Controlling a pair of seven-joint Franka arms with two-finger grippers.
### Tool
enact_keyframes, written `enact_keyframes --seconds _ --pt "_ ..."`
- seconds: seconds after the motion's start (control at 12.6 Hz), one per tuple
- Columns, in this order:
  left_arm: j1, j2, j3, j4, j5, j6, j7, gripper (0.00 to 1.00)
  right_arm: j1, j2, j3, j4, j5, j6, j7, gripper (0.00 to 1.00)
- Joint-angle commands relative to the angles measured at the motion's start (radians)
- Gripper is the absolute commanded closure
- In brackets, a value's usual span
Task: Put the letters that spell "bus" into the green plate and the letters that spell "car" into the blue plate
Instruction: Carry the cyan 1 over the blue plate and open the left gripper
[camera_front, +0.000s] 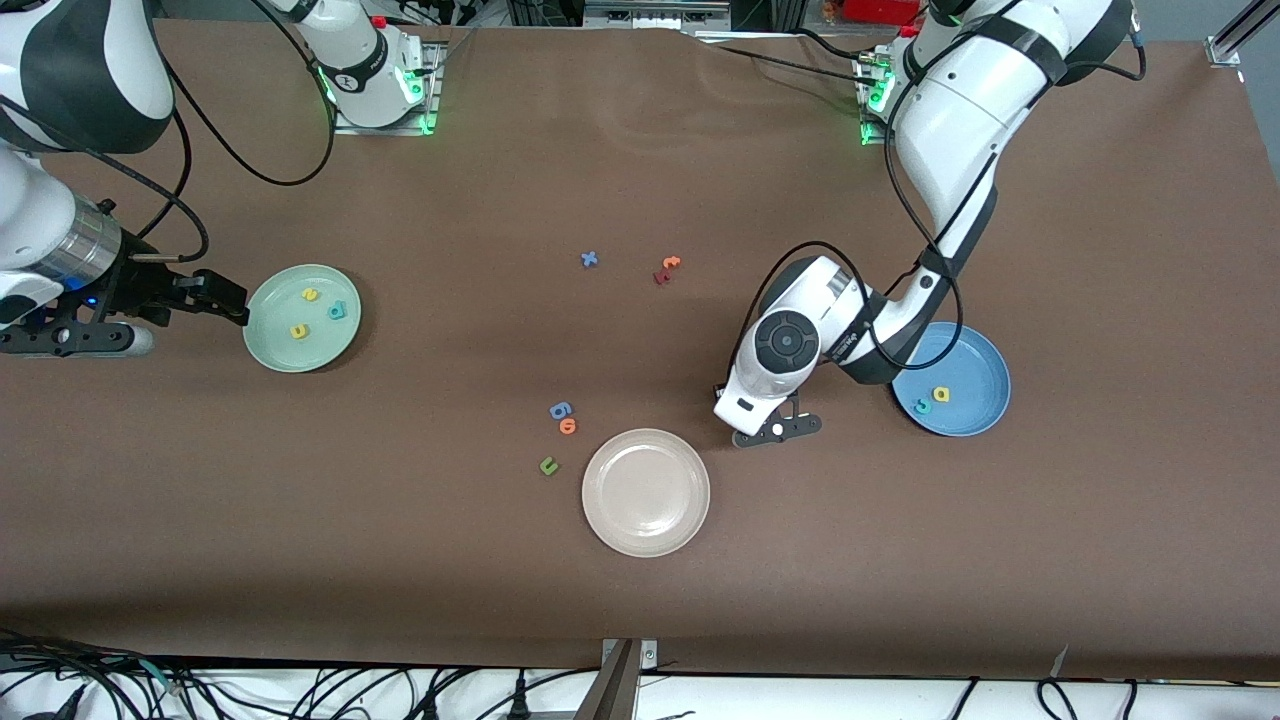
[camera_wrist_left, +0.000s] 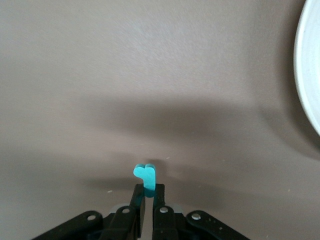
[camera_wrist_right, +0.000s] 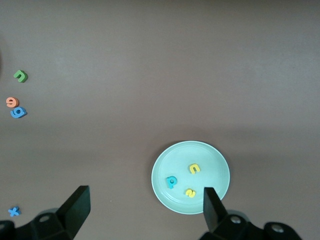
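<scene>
Left gripper (camera_wrist_left: 148, 192) clamped on teal "r" (camera_wrist_left: 145, 174), low over bare table between cream plate (camera_front: 646, 492) and blue plate (camera_front: 975, 350) holding teal "c" (camera_front: 922, 406), yellow "a" (camera_front: 941, 394). Right gripper (camera_wrist_right: 145, 200) spread wide, waiting beside green plate (camera_front: 270, 340) holding "b" (camera_front: 337, 310), "u" (camera_front: 299, 331), "s" (camera_front: 310, 294).

table (camera_front: 640, 620): brown, carrying cream plate (camera_front: 646, 492) | green plate (camera_front: 300, 318), blue plate (camera_front: 962, 380) lying farther from camera | loose letters (camera_front: 562, 418) sitting beside cream plate
</scene>
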Motion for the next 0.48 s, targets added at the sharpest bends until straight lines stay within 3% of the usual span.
enact_keyframes --seconds 0.0,0.4 --pt "0.018 -0.011 0.007 0.054 0.008 -0.124 0.123 1.00 -0.009 0.011 0.006 0.024 0.003 -0.014 -0.007 0.00" --pt "0.140 -0.019 0.007 0.126 0.011 -0.335 0.365 1.00 -0.006 0.011 0.006 0.023 0.000 -0.014 -0.007 0.00"
